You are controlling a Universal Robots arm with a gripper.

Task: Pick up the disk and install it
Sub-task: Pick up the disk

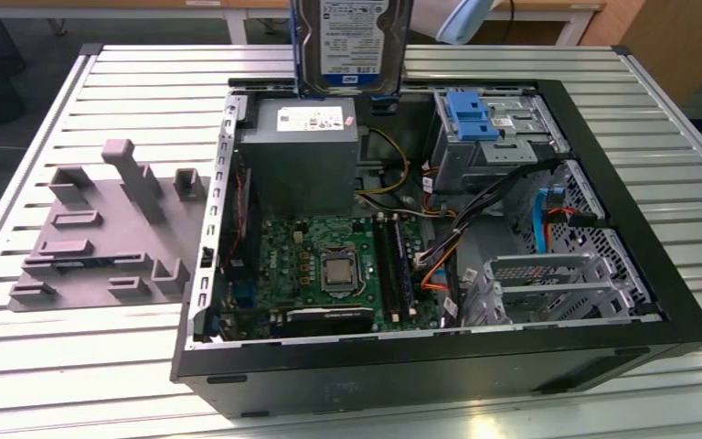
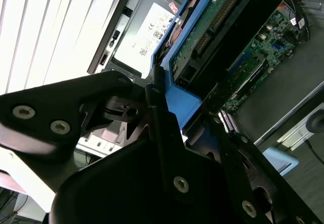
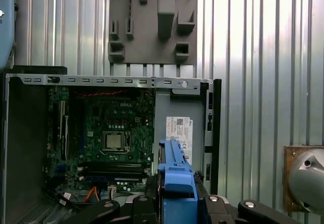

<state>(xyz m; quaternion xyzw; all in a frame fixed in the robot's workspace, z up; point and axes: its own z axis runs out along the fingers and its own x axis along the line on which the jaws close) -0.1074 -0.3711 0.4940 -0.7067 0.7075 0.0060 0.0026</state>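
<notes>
While the disk point(image 1: 351, 41) hangs upright in the air, it touches nothing below. It sits above the edge of the open computer case point(image 1: 643, 306) where the grey power supply point(image 1: 296, 155) lies. In both wrist views you can see the gripper point(image 3: 177, 199) closed across the disk's thickness, its black fingers point(image 2: 158, 114) pressed against the two broad faces with the blue side rail between them. That hold looks deliberate to me: it keeps the label, the green circuit board and the connector end free, and the rails are the parts meant to slide into a bay.

The case lies on its side on the slatted table point(image 1: 58, 366) with its inside open from above. A grey slotted stand point(image 1: 95, 229) rests on the table just beside the case wall at the exterior view's left.

The exterior view cuts off the disk's upper part at the picture's edge. In the wrist views, the gripper's own body hides where the pads meet the broad faces. You cannot tell from these pictures which bay is intended. 1 bay holds a bare blue bracket point(image 1: 470, 114).
</notes>
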